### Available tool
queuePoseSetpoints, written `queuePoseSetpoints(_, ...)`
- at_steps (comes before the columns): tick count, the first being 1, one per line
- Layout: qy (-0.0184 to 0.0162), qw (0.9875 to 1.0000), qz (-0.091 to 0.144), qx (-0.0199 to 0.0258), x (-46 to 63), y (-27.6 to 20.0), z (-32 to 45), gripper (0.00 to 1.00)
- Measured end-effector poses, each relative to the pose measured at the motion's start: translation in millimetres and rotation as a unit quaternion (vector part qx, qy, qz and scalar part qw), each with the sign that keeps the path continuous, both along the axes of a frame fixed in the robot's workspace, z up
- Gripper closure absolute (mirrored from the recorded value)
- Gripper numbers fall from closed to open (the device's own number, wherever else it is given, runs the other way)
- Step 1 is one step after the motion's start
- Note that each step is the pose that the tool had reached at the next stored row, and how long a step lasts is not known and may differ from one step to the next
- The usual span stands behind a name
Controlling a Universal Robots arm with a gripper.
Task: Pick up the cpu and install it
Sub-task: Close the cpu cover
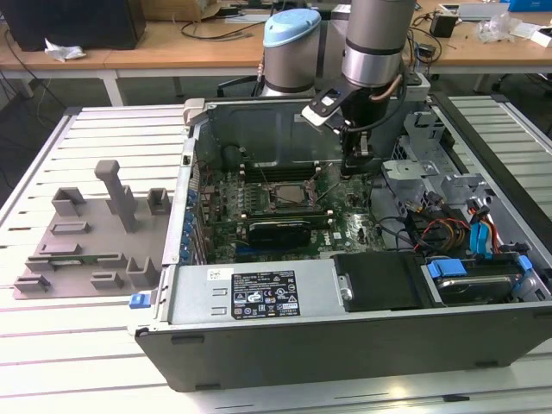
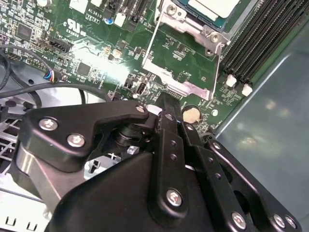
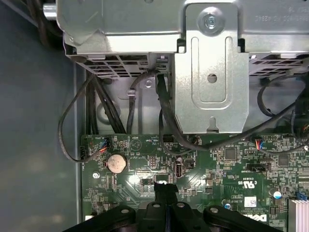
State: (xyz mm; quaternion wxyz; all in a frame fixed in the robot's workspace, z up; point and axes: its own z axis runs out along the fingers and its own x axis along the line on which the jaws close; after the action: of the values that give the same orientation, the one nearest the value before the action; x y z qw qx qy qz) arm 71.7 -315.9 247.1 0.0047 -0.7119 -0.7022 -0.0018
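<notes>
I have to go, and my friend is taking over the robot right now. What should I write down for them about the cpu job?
The end effector is shut with nothing seen between its fingers. It is low over the motherboard, beside the socket.
The cpu lies in the socket, free of the end effector.
Done: by the look of it, the cpu has been picked up and placed.
Left: the metal retention frame looks swung open, so the cpu seems not yet clamped.

The motherboard [image 2: 96, 53] is green. The cpu [image 2: 212, 7] is pale silver with a darker rim. The tool [image 2: 166, 104] is black, the moulded fixture tray [image 1: 86, 233] grey, the slatted table [image 1: 69, 362] white, and the drive clip [image 1: 448, 269] blue.
</notes>
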Motion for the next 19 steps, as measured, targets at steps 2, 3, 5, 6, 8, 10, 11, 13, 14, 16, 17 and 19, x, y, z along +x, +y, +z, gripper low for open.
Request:
queuePoseSetpoints(2, 0.0, 1.0, 0.0, 0.0, 0.0, 0.0, 0.0, 0.89)
queuePoseSetpoints(3, 0.0, 1.0, 0.0, 0.0, -0.1, 0.0, -0.1, 0.89)
queuePoseSetpoints(5, 0.0, 1.0, 0.0, 0.0001, -5.6, 0.0, -0.1, 0.89)
queuePoseSetpoints(6, 0.0, 1.0, 0.0, 0.0001, -9.2, 0.0, -0.1, 0.89)
queuePoseSetpoints(8, -0.0001, 1.0, 0.0, 0.0001, -14.1, 0.0, -0.1, 0.89)
queuePoseSetpoints(10, -0.0001, 1.0, 0.0, 0.0, -24.1, 0.0, -0.1, 0.89)
queuePoseSetpoints(11, -0.0002, 1.0, 0.0, 0.0, -29.4, 0.0, -0.1, 0.89)
queuePoseSetpoints(13, -0.0004, 1.0, 0.0, 0.0001, -38.1, 0.0, -0.1, 0.89)
queuePoseSetpoints(14, -0.0004, 1.0, 0.0, 0.0, -40.7, 0.0, 0.0, 0.89)
queuePoseSetpoints(16, -0.0006, 1.0, 0.0, 0.0, -48.2, 0.0, 0.0, 0.89)
queuePoseSetpoints(17, -0.0006, 1.0, 0.0, 0.0, -51.1, 0.0, -0.1, 0.89)
queuePoseSetpoints(19, -0.0007, 1.0, 0.0, 0.0001, -58.1, 0.0, -0.1, 0.89)
